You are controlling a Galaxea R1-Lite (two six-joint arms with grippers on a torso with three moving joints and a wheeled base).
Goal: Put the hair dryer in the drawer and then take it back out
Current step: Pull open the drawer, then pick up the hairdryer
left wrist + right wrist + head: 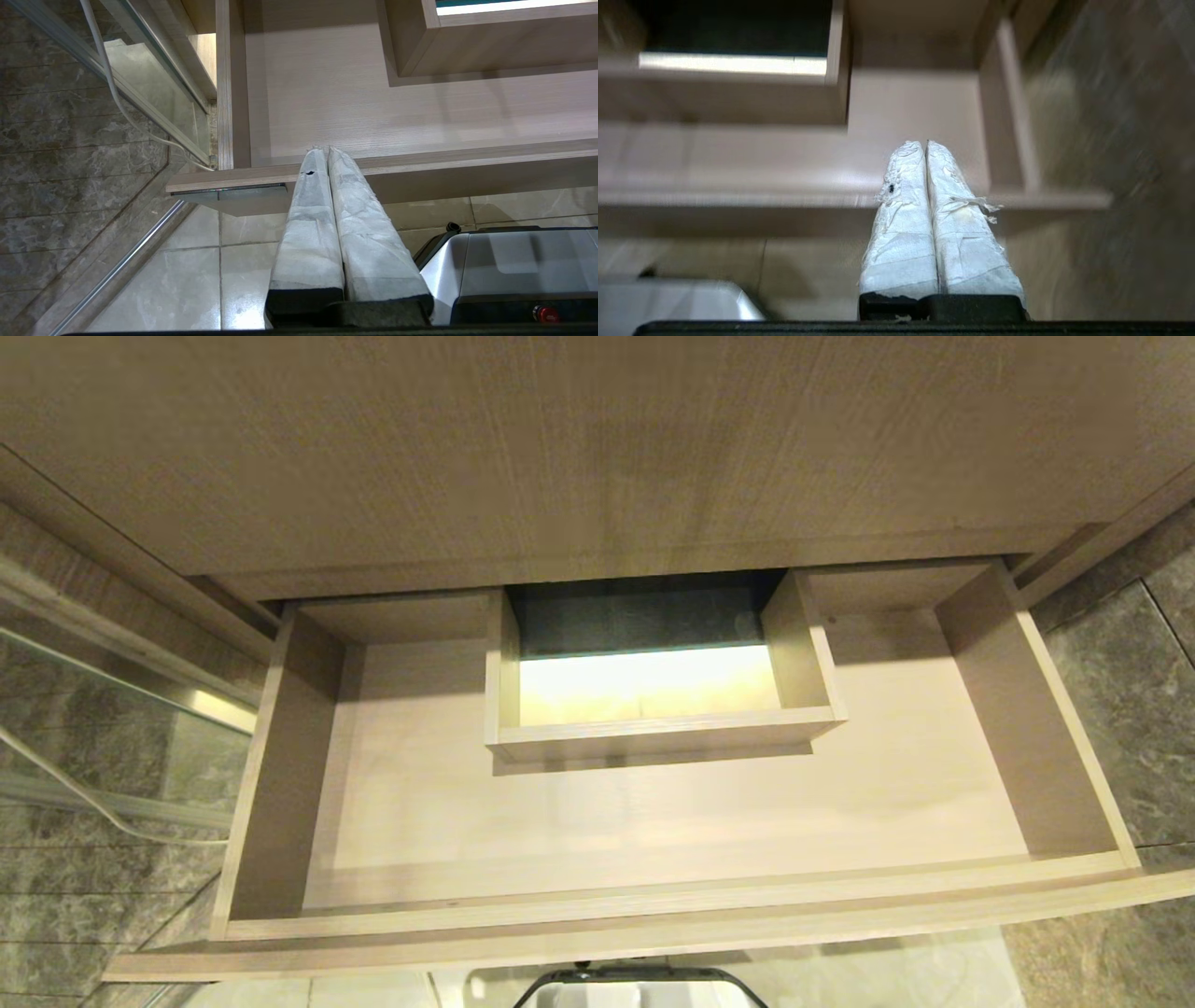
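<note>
- Presently listed: wide shallow drawer (653, 821) of light wood-grain board, pulled fully out beneath a taller plain wood-grain panel (579, 448); pale beige floor, bare of contents in the head view.
- Boxed rectangular cut-out (653, 733) set at the middle of the drawer's back edge, its opening dark at the rear and brightly lit in front.
- White hair dryer: seen in none of the three views; its place could not be told.
- Left gripper (328, 150), fingers wrapped in white tape, pressed together with nothing between them, held just before the drawer's front edge near the left corner.
- Right gripper (924, 143), fingers likewise taped and frayed, closed flat on each other and empty, lying before the drawer's right front corner; surroundings blurred.
- Thin white cable (84, 803) trailing across the grey marbled tiles (1120, 709) left of the drawer.
- Grey robot base (509, 266) on pale floor tiles below the drawer front.
</note>
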